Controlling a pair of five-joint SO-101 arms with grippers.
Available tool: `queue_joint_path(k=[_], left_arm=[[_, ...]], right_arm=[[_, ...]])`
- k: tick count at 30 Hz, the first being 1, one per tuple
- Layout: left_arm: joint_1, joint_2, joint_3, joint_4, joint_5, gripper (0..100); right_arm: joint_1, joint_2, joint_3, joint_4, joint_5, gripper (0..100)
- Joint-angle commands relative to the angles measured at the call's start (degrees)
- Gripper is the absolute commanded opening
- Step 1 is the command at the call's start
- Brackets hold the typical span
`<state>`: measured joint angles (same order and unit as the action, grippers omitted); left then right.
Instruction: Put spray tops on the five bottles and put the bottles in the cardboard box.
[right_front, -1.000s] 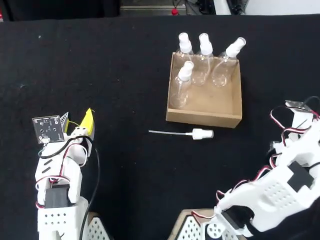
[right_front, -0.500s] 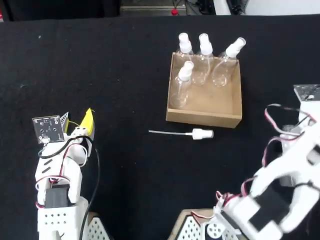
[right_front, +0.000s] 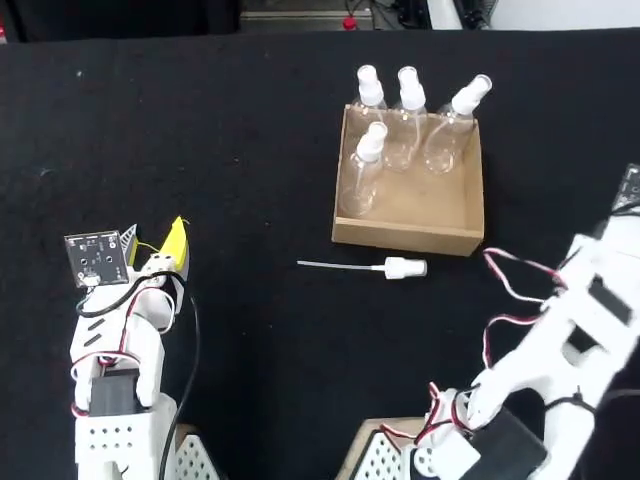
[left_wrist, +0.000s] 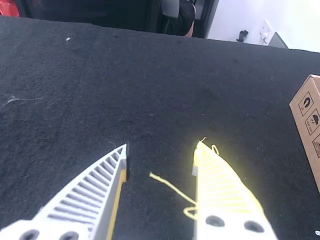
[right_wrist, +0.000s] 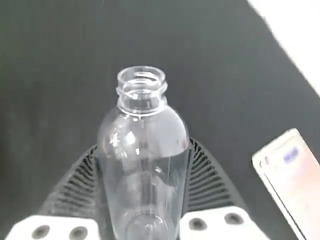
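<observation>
Seen from above, a black table (right_front: 200, 120) carries a cardboard box (right_front: 405, 238) in the upper middle of the frame. Four clear bottles stand inside it, each with a white spray top: three along the far wall (right_front: 408, 120) and one (right_front: 362, 170) in front of them at the box's left side. A loose spray top (right_front: 405, 267) lies just below the box on the table, its thin tube pointing left.

The left gripper (right_front: 155, 240) sits at the lower left. Its wrist view shows the fingers (left_wrist: 162, 147) spread apart over bare table with nothing between them, and a corner of the box (left_wrist: 310, 115) off to one side.

The right arm (right_front: 570, 350) fills the lower right. Its wrist view shows the right gripper (right_wrist: 144, 165) clamped on a fifth bottle (right_wrist: 142, 125), clear, with its threaded neck uncapped.
</observation>
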<state>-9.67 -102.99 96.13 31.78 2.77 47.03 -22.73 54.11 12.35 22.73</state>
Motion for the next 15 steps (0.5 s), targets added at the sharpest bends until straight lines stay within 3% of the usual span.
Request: queue_joint_path(k=[1, 7, 15], left_arm=[[0.48, -0.18, 1.27, -1.05, 0.44, 21], [0.40, -0.18, 1.27, -1.05, 0.44, 21], [0.57, -0.18, 1.27, -1.05, 0.44, 21]], right_arm=[[-1.58, 1.63, 4.00, -20.66, -3.96, 1.1], [-2.64, 7.16, 11.30, -41.85, -7.74, 1.1], [-2.64, 17.01, 11.65, -48.97, -7.47, 1.2]])
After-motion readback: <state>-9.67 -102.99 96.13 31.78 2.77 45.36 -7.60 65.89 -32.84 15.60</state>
